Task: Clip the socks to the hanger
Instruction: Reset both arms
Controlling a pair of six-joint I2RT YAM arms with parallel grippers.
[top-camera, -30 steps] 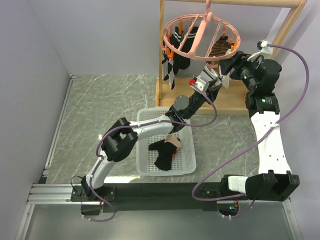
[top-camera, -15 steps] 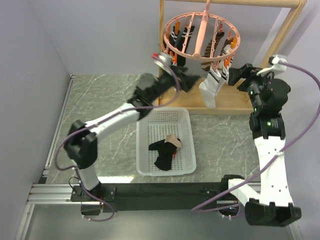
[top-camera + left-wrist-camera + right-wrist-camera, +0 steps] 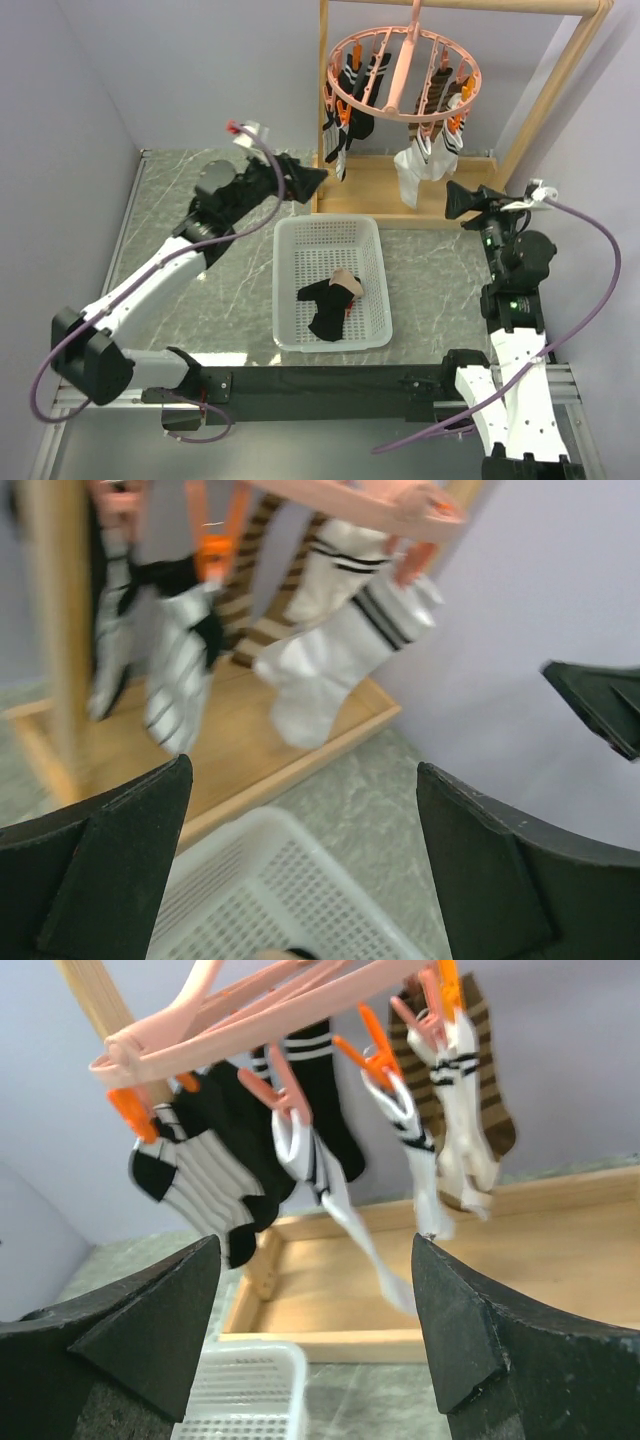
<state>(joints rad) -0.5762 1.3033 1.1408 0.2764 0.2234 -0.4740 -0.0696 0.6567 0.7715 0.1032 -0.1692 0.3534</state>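
Hovering over the marble table (image 3: 200, 230), my left gripper (image 3: 302, 780) has its fingers spread wide with nothing between them. In the overhead view it sits by the upper left corner of the white basket (image 3: 283, 300), just left of the wooden rack (image 3: 560, 85). My right gripper (image 3: 315, 1245) is at the right of that view, fingers also well apart and empty, pointing toward the rack's base.

At the top centre of the overhead view, the pink ring hanger (image 3: 403, 70) hangs from the rack's top bar, apart from both my grippers. Orange and pink clips (image 3: 372, 1050) around its rim hold the hanging socks (image 3: 415, 170): white ones with black stripe bands on the near right, black and striped ones on the left, brown-striped ones toward the back. One black sock (image 3: 325, 305) lies in the basket, lower centre, touching a tan piece (image 3: 346, 282) that I cannot identify.
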